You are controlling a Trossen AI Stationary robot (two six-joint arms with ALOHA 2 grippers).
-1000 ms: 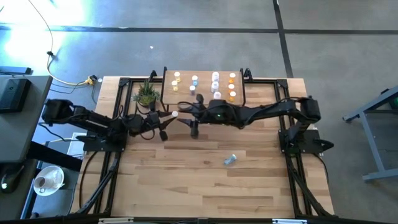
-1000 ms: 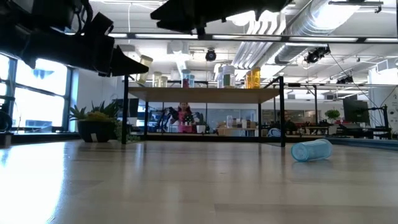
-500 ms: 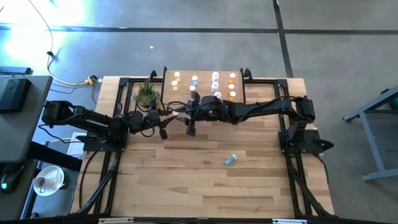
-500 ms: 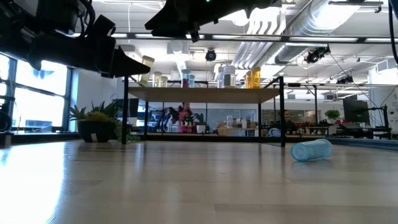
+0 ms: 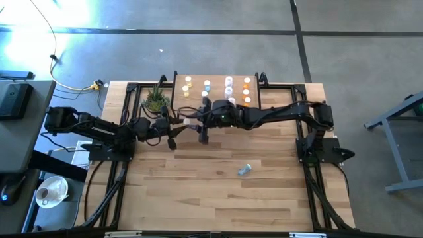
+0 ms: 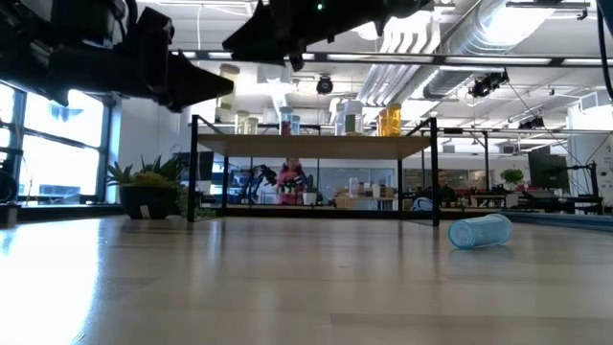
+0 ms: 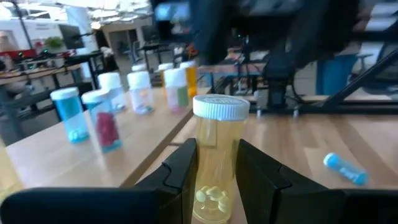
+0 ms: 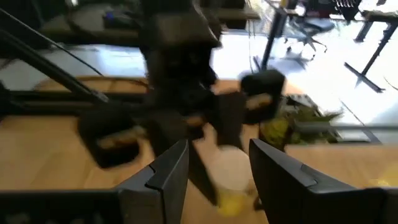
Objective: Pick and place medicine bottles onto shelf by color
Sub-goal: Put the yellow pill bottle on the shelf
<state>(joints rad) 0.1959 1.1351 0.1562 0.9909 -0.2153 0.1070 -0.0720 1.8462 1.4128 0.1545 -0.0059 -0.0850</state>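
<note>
the left gripper [image 7: 214, 180] grasps a yellow bottle [image 7: 217, 158], standing upright, its long axis vertical, white cap up. right gripper [image 8: 214, 165] jaws stand released, empty.

The tabletop [image 5: 198, 192] is pale planked wood, smooth with a soft sheen that catches the room lights in the low view. The shelf [image 6: 316, 145] has a light wood top on thin black metal legs. The yellow bottle [image 7: 217, 168] held upright between the left gripper's [image 7: 214, 171] fingers [image 7: 180, 171] looks like clear, glossy amber-yellow plastic under a ribbed white plastic cap. Those fingers are matt black. A translucent blue bottle [image 6: 479, 231] lying on its side gleams slightly. The floor [image 5: 198, 53] around is dull grey concrete.
</note>
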